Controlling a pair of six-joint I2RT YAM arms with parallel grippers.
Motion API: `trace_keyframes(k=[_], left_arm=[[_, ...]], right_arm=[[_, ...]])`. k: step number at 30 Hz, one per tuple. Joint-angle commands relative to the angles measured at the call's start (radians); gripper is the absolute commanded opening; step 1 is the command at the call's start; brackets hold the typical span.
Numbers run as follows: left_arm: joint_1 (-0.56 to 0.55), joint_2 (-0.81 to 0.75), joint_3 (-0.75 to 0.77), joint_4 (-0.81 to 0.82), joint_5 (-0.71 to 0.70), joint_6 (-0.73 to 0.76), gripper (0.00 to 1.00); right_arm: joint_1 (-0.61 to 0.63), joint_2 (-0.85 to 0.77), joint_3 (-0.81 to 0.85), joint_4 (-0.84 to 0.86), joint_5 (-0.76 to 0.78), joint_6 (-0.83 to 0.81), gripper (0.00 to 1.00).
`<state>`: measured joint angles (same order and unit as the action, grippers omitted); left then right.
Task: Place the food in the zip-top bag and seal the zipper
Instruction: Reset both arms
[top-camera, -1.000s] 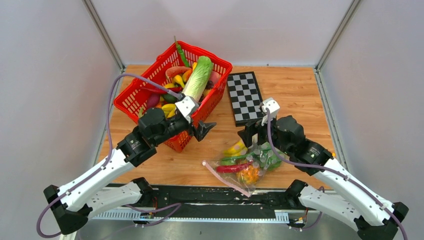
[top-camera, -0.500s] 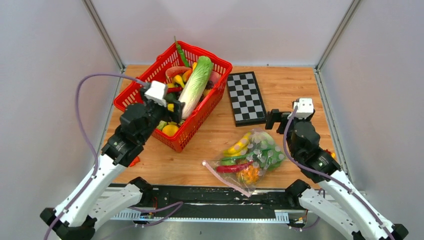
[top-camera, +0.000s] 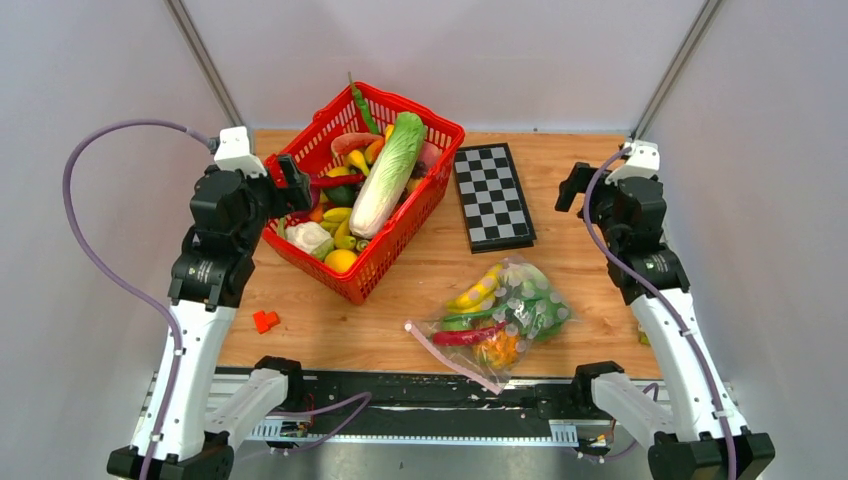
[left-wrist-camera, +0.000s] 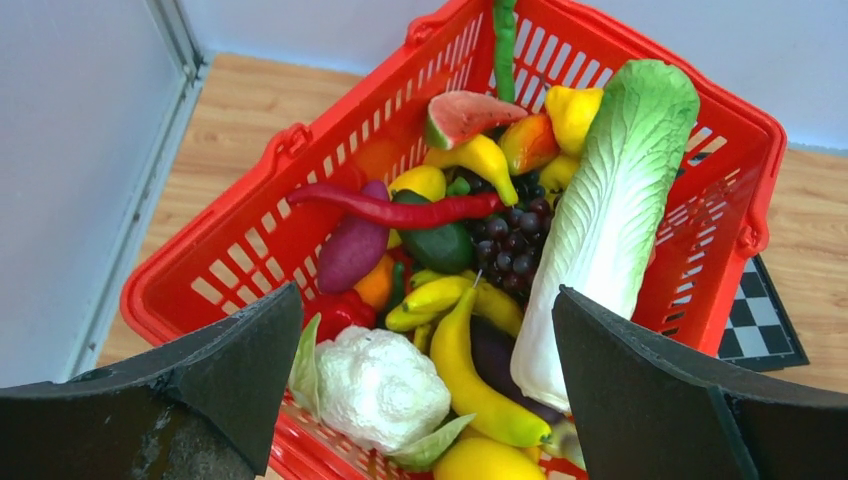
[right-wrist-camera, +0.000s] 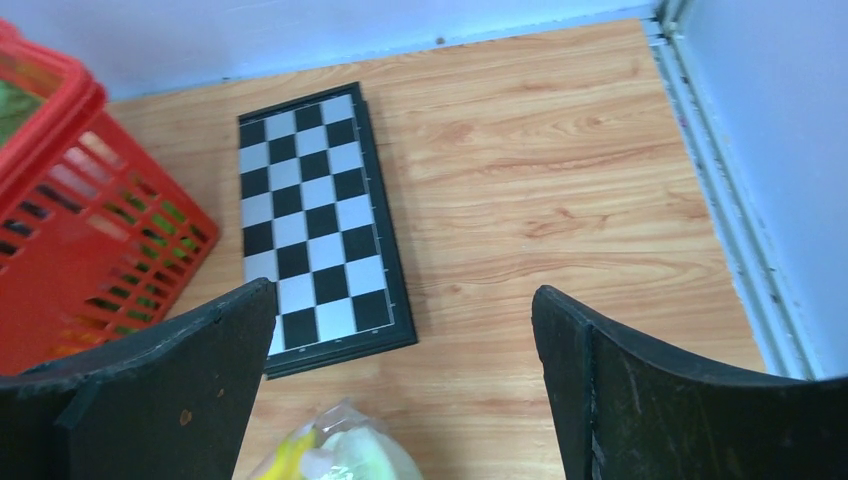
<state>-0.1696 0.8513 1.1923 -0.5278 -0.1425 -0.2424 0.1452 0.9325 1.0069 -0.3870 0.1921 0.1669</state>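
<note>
The clear zip-top bag (top-camera: 512, 312) lies on the wooden table near the front centre. Inside it are food pieces: yellow bananas (top-camera: 475, 292), a red chilli (top-camera: 463, 337), green lettuce (top-camera: 538, 308) and an orange piece (top-camera: 498, 350). The pink zipper (top-camera: 452, 357) runs along the bag's left mouth edge. My left gripper (top-camera: 291, 184) is open and empty above the red basket's left side; in the left wrist view (left-wrist-camera: 425, 300) its jaws stand wide apart. My right gripper (top-camera: 572, 186) is open and empty, raised at the far right (right-wrist-camera: 402, 292). A corner of the bag (right-wrist-camera: 335, 452) shows below it.
The red mesh basket (top-camera: 400, 235) at the back left holds several toy vegetables, among them a long cabbage (left-wrist-camera: 610, 210) and a cauliflower (left-wrist-camera: 380, 385). A folded chessboard (top-camera: 492, 195) lies right of it (right-wrist-camera: 315, 220). A small red piece (top-camera: 265, 321) lies at the front left.
Both arms have drawn back from the bag: the left swung left over the basket, the right rose toward the back right. The bag and its contents stayed put.
</note>
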Motion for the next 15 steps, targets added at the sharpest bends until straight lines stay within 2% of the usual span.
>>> trace_keyframes(k=[1, 7, 15], left_arm=[[0.01, -0.006, 0.053, -0.089, -0.031, -0.106, 1.0], [0.009, -0.082, -0.014, -0.071, -0.134, -0.133, 1.0], [0.01, -0.127, -0.018, -0.064, -0.115, -0.153, 1.0]], right_arm=[[0.001, -0.073, 0.0, 0.029, -0.095, 0.051, 1.0], [0.0, -0.142, -0.07, 0.061, -0.104, 0.073, 1.0], [0.001, -0.132, -0.044, 0.021, -0.134, 0.08, 1.0]])
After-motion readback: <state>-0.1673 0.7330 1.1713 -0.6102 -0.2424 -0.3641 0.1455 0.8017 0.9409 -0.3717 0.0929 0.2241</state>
